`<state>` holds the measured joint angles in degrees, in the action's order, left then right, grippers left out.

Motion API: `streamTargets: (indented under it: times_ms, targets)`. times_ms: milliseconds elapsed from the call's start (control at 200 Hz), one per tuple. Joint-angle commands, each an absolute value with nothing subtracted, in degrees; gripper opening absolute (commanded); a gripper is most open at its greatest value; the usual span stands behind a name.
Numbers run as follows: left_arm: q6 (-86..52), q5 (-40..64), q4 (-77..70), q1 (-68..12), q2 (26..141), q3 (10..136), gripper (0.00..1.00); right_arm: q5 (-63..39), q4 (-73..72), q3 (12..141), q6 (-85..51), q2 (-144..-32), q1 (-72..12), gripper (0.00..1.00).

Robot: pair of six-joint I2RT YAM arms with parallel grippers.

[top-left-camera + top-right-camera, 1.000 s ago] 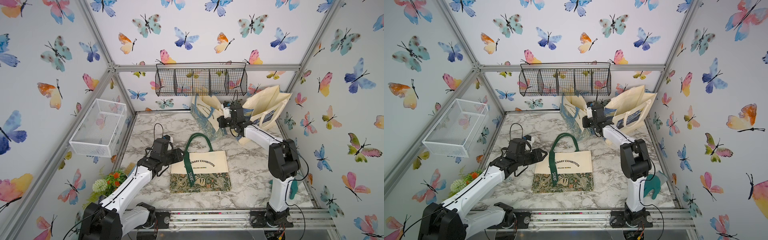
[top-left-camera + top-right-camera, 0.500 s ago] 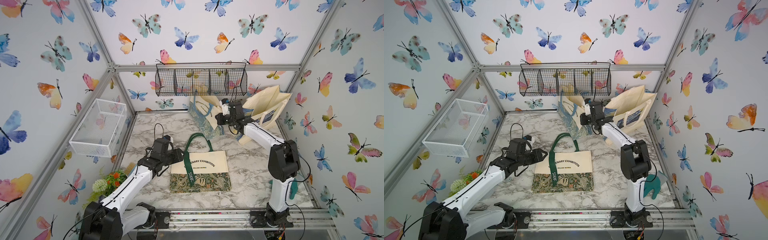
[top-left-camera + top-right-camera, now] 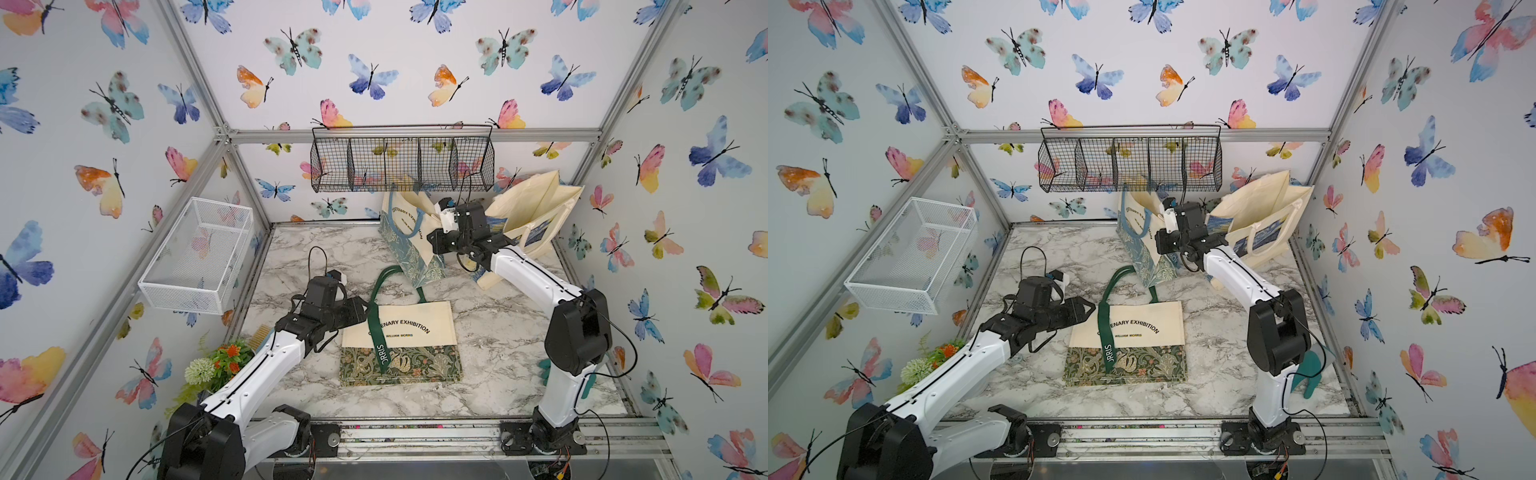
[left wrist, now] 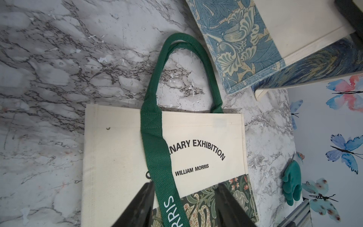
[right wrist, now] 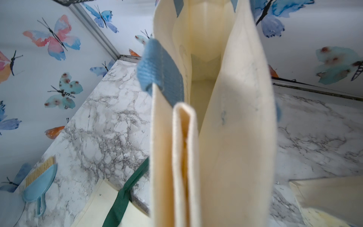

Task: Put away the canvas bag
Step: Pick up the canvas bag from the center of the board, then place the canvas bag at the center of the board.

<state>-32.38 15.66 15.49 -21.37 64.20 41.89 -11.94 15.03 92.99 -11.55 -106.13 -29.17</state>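
over the green-handled bag [image 3: 411,328], left fingers [image 4: 137,208] gape — right fingers [image 3: 435,243] clamp the blue bag [image 3: 409,245].

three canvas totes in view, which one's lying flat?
The cream canvas bag with green handles and green floral base: flat on the marble table. The blue-handled bag hangs from the right gripper and the cream-handled night-sky bag stands at the back.

White arm links [image 3: 257,374], black joints [image 3: 577,332], black hands [image 3: 1088,309], thin looping black cables [image 3: 318,247]
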Motion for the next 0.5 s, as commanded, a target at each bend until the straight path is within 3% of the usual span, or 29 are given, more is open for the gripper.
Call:
streamTargets:
  times_ms: [0,496]
  targets:
    - [-32.16,16.68,14.42,-21.09,63.97,42.52,0.54,-11.30,15.59,92.55,-7.32,-100.33,-32.08,0.02]
    - [-29.82,15.64,13.82,-19.88,68.30,49.08,0.54,-12.85,24.14,74.59,-4.86,-78.29,-39.36,0.02]
